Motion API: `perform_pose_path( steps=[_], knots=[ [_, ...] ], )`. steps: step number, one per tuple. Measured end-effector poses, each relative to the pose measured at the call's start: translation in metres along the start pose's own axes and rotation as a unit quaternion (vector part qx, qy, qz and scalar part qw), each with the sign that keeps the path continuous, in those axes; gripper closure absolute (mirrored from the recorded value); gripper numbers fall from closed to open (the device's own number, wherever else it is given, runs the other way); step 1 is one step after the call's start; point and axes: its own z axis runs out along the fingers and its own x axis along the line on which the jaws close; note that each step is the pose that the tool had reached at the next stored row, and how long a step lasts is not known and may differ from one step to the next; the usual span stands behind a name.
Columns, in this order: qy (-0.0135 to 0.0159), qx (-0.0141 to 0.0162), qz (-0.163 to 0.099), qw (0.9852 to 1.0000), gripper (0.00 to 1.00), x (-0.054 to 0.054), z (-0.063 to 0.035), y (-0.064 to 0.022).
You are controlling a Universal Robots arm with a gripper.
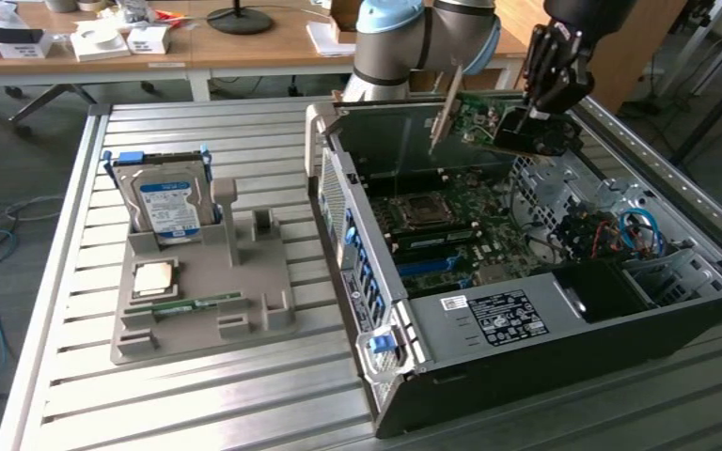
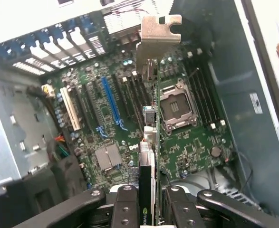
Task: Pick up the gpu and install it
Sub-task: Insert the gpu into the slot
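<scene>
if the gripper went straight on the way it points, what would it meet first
Probably the motherboard, between the blue slot and CPU socket; the gpu it holds would touch before the gripper. Depth unclear.

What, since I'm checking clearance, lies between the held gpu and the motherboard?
Nothing: the exterior view shows the gpu hanging above the motherboard, the stretch bare.

Slatted metal table [image 1: 211, 404] carries 1 grey fixture tray [image 1: 260, 315] holding 1 upright hard drive [image 1: 166, 202], 1 processor chip [image 1: 154, 277] and 1 memory stick [image 1: 185, 305] lying flat. Beside it, 1 open computer case [image 1: 499, 324]; motherboard [image 2: 187, 142] exposed, processor socket [image 2: 176, 105] bare.
</scene>
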Motion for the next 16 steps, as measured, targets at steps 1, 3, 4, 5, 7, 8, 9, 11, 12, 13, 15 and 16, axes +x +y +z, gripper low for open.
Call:
perform_pose_path(
  steps=[1,3,4,5,7,8,9,11,12,13,15,16],
  knots=[
    [0.0003,-0.0001,-0.009,1.0,0.74,0.0,0.0002,0.0],
    [0.0011,-0.0003,-0.027,0.9996,0.74,0.0,0.0005,0.0],
    [0.0015,-0.0005,-0.037,0.9993,0.74,0.0,0.0007,0.0],
    [0.0018,-0.0006,-0.046,0.999,0.74,0.0,0.0009,0.0],
    [0.0025,-0.0008,-0.064,0.998,0.74,0.0,0.0013,-0.0001],
    [0.0029,-0.0009,-0.073,0.9974,0.74,0.0,0.0014,0.0],
    [0.0032,-0.001,-0.082,0.9967,0.74,0.0,0.0016,-0.0001],
    [0.004,-0.0013,-0.1,0.9949,0.74,0.0,0.0019,-0.0001],
    [0.0044,-0.0014,-0.109,0.994,0.74,0.0,0.0021,-0.0001],
    [0.0047,-0.0016,-0.118,0.993,0.74,0.0,0.0023,-0.0001],
    [0.0054,-0.0018,-0.136,0.9907,0.74,0.0,0.0026,-0.0001],
    [0.0058,-0.0019,-0.145,0.9894,0.74,0.0,0.0028,-0.0001]
  ],
)
